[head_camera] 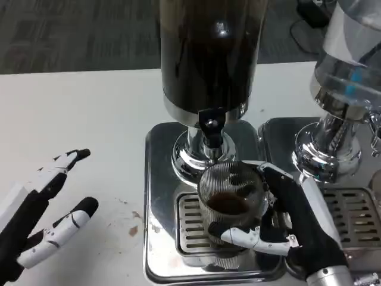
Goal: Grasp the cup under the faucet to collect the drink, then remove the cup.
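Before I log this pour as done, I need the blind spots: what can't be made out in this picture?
- Head view: the dispenser top is cut off by the upper edge.
- The cup base and far side are hidden by the right robot hand.
- Whether drink is flowing from the faucet: too dark to tell.
- The second dispenser runs off the right edge.
- The left robot hand wrist is cut off at the corner.
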Controlling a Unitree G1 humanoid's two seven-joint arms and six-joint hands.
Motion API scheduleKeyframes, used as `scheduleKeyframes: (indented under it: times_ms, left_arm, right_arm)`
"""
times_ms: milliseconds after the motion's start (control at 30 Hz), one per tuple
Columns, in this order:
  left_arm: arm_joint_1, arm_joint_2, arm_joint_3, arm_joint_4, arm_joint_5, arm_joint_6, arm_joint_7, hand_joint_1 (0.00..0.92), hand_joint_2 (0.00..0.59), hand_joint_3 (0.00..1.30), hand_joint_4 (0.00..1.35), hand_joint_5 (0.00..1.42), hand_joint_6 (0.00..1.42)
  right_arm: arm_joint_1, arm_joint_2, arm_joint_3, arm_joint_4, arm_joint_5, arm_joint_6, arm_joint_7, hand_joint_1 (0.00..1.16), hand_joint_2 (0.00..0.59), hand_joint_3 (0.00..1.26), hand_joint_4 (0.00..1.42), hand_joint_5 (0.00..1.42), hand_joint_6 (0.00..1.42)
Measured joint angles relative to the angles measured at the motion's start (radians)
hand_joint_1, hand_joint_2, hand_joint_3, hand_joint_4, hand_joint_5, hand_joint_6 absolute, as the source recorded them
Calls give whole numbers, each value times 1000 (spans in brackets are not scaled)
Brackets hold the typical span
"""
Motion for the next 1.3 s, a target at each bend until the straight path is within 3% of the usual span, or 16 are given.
scheduleKeyframes:
  times_ms: [367,567,700,833,1000,1167,1300]
  left_arm:
    - [-4,48,-10,1,33,6,-4,0,222,0,0,0,0]
    - [-4,113,-15,-3,80,36,-30,0,226,0,0,0,0]
    - [-6,141,-26,12,104,-31,-26,0,229,0,0,0,0]
    - [1,217,-46,45,163,-135,-24,0,246,0,0,0,0]
    - [23,255,-33,40,191,-198,-12,0,251,0,0,0,0]
    - [105,248,22,-64,205,-180,7,0,259,0,0,0,0]
    - [180,202,64,-157,234,-109,23,0,272,0,0,0,0]
  right_arm:
    - [67,-17,-10,-99,7,22,45,967,125,543,619,883,1208]
    - [110,-28,-27,-161,13,28,69,964,127,545,619,883,1211]
    - [147,-28,-36,-198,18,34,77,962,128,546,625,883,1213]
    - [167,-34,-44,-258,28,42,100,961,129,546,627,883,1217]
    - [198,-41,-45,-341,45,57,134,961,129,546,627,883,1214]
    - [203,-47,-51,-379,64,75,162,958,134,546,627,883,1214]
    - [213,-61,-67,-414,94,92,197,956,136,547,627,883,1214]
